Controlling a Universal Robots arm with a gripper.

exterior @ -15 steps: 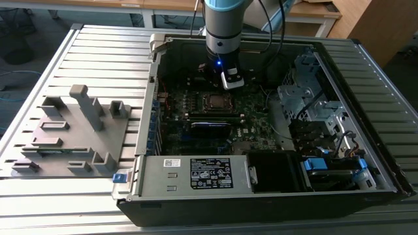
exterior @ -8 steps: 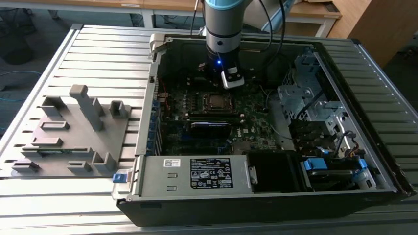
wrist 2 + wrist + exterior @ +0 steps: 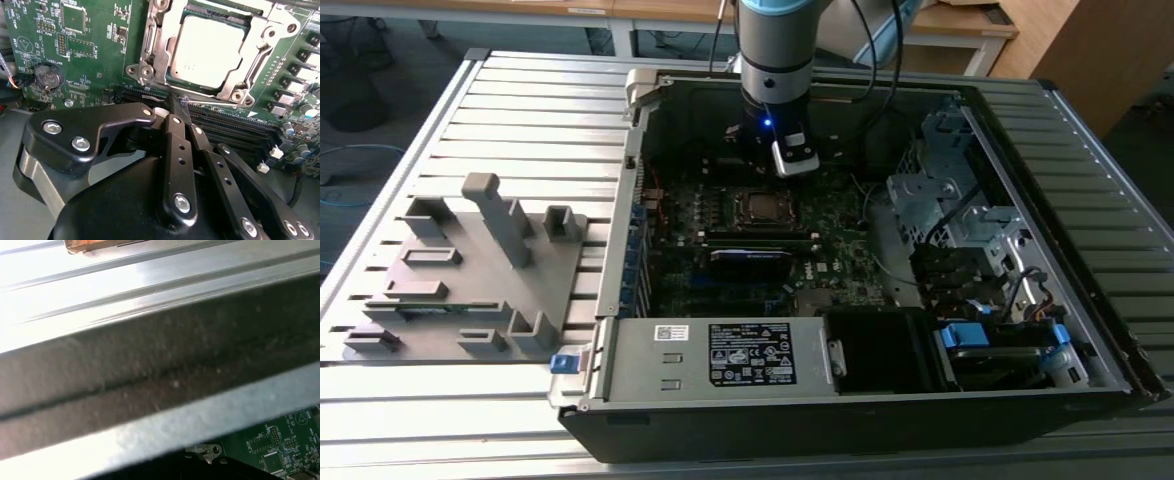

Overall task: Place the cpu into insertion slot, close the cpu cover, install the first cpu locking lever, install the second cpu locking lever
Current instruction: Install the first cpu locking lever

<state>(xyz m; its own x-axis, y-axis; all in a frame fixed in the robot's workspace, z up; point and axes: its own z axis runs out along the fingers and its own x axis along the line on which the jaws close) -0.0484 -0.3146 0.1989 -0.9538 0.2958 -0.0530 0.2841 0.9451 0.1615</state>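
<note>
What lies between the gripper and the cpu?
In the second wrist view, the edge of the cpu cover and a thin lever rod lie between the gripper and the cpu.

So with the cpu (image 3: 762, 206) as the middle of the dial in the exterior view: my gripper (image 3: 790, 160) hangs just at 12, power box (image 3: 640, 360) at 6, drive cage (image 3: 947, 200) at 3, and the fixture plate (image 3: 460, 270) at 9, outside the case (image 3: 854, 435). The cpu's in its socket, with the cpu cover (image 3: 152, 47) lying around its edges.

Grey arm (image 3: 775, 55), blue cap (image 3: 781, 8), black fingers (image 3: 178, 155), silver screws (image 3: 181, 202)
</note>
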